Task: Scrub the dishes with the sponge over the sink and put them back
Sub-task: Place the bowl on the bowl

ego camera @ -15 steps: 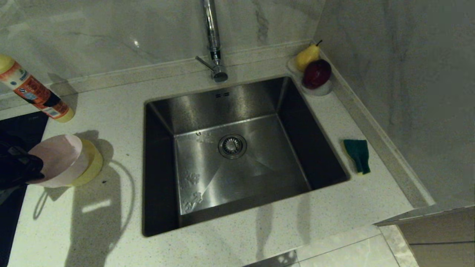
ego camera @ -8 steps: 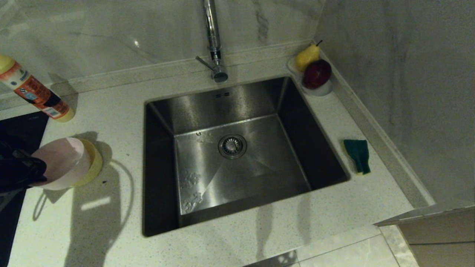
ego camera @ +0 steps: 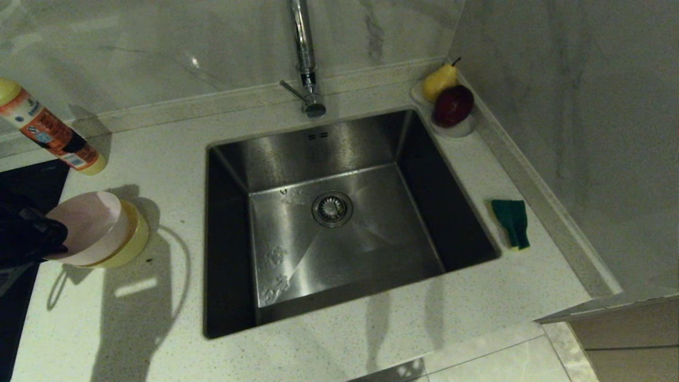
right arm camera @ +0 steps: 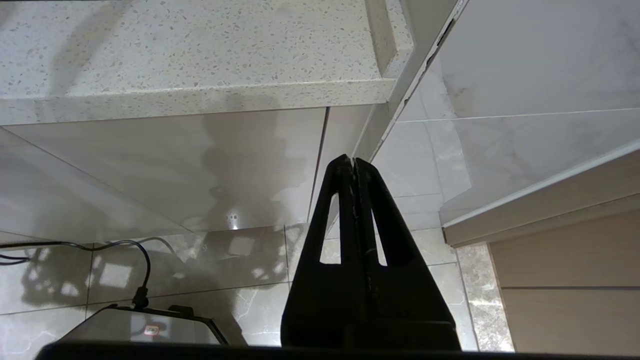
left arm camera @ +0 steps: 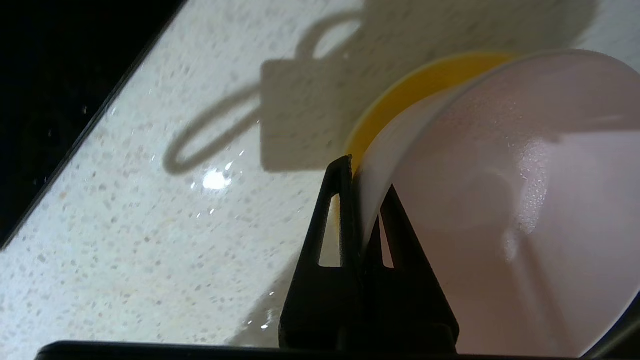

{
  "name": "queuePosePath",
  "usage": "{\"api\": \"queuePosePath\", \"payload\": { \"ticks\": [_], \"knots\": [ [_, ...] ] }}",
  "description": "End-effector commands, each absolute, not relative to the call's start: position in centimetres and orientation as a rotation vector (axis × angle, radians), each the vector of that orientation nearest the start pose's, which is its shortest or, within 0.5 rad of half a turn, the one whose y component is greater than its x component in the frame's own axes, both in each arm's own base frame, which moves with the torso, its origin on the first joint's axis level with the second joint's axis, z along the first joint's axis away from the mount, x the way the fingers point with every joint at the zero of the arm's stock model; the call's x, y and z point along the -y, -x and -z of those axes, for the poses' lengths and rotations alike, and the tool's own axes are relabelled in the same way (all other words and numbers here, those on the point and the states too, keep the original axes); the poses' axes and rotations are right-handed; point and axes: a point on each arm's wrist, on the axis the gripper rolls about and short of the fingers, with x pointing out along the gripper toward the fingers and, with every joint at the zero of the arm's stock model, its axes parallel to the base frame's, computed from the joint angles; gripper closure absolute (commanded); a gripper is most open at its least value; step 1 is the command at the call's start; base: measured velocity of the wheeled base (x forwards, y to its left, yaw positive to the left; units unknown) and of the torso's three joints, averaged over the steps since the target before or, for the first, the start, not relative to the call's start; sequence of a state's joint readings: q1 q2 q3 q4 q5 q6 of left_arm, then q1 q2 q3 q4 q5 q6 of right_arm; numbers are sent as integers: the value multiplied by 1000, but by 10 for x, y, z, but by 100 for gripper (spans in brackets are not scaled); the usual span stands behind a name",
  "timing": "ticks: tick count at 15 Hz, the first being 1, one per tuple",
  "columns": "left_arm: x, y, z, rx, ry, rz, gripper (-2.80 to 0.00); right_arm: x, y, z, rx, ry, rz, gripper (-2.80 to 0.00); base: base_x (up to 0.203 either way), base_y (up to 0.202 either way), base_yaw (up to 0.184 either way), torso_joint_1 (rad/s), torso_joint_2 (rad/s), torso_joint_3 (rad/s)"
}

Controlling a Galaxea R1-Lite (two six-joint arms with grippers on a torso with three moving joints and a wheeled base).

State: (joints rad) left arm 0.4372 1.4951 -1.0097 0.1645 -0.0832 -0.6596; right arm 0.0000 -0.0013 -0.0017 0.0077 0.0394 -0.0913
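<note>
At the counter's left edge, the left gripper [left arm camera: 361, 172] clamps the pink bowl's [ego camera: 87, 225] rim, tilting it off the yellow bowl [ego camera: 130, 244] just beyond. Lift clear first, then carry it rightward over the sink [ego camera: 329, 212]. Farthest right lies the sponge [ego camera: 512, 222]; the right gripper [right arm camera: 354, 162] hangs clenched, empty, past the counter's front edge.

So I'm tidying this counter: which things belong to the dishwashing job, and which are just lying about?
Job: pink bowl in left pincer, yellow bowl, sponge, sink.
Lying about: bottle, pear, apple, white dish, tap.
</note>
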Motion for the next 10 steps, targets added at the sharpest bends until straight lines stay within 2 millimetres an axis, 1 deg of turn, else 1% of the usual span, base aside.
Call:
{"api": "queuePosePath", "payload": {
  "ticks": [1, 3, 7, 10],
  "knots": [
    [-103, -225, -231, -469, 798, -533, 0, -1, 23, -75, -3, 92, -40, 0, 0, 0, 0, 0, 0, 0],
    [-103, -224, -231, -468, 798, -531, 0, -1, 23, -75, -3, 92, -40, 0, 0, 0, 0, 0, 0, 0],
    [-103, -224, -224, -492, 801, -541, 0, -1, 23, -75, -3, 92, -40, 0, 0, 0, 0, 0, 0, 0],
    [-105, -227, -225, -447, 788, -537, 0, -1, 23, -75, -3, 92, -40, 0, 0, 0, 0, 0, 0, 0]
  ]
}}
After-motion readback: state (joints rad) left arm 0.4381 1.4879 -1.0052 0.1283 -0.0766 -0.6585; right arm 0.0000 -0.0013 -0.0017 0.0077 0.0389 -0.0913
